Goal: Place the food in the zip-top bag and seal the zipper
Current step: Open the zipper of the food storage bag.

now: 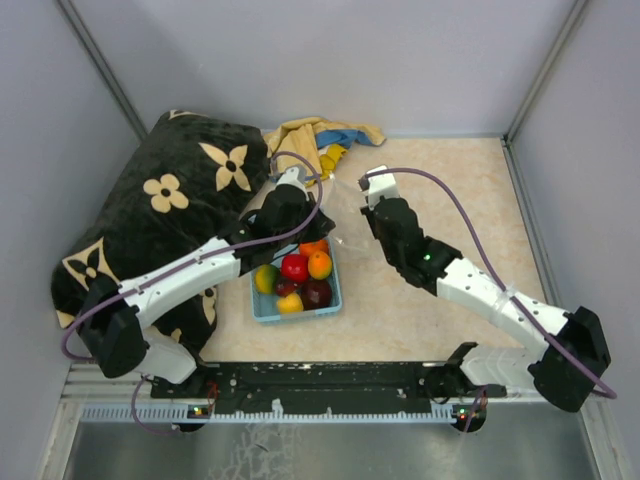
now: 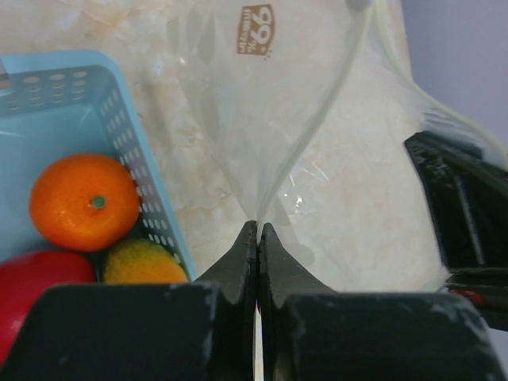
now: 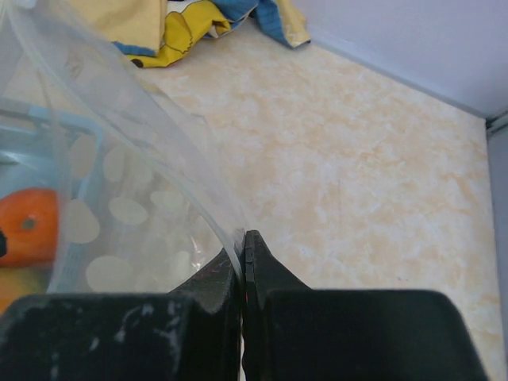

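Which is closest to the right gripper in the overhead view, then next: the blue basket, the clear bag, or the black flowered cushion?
1. zip-top bag, pinched in the shut jaws of the right gripper.
2. blue basket, to its left and lower in the view.
3. black flowered cushion, at the far left.

Toy fruits (image 1: 297, 274) in blue basket (image 1: 300, 317)
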Robot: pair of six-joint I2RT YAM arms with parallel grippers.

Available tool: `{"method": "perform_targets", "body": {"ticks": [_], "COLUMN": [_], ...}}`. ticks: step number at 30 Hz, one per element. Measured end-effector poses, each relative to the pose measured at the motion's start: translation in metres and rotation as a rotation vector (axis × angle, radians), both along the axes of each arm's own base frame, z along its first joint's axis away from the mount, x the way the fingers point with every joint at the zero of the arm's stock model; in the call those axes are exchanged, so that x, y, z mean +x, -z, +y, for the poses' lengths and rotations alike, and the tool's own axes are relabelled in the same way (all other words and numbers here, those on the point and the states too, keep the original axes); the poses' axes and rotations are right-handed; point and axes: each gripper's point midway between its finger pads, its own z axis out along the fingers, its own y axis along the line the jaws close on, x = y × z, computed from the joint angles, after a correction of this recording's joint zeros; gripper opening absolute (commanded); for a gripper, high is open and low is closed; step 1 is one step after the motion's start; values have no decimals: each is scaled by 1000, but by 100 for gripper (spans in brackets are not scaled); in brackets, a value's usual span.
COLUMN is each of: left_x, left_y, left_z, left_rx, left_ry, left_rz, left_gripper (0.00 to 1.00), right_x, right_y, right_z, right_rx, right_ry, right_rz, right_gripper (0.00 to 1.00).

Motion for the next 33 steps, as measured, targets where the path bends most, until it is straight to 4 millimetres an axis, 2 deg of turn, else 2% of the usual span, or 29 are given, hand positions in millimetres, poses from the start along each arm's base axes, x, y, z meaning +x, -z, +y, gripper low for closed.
{"method": "perform_targets", "body": {"ticks": [12, 21, 25, 29, 33], "left_x": [-2, -6, -7, -9, -11], "left_y": [21, 7, 8, 8, 2], "left_z": [30, 38, 38, 35, 37], "left_rx": [154, 156, 159, 154, 131], "left_ry": [-47, -54, -43, -23, -16], "left_rz": [-12, -44, -45, -41, -49], "left_gripper": [0, 2, 25, 53, 75], "right_x": [6, 7, 5, 3, 3], "right_y": [-9, -12, -13, -14, -12], "right_z": [-25, -26, -24, -23, -25], "right_rx": [-95, -121, -115, -108, -135], "right_ry": [98, 91, 71, 48, 37], "right_rz": [-63, -75, -71, -70, -60], "right_gripper": [0, 0, 0, 0, 0]}}
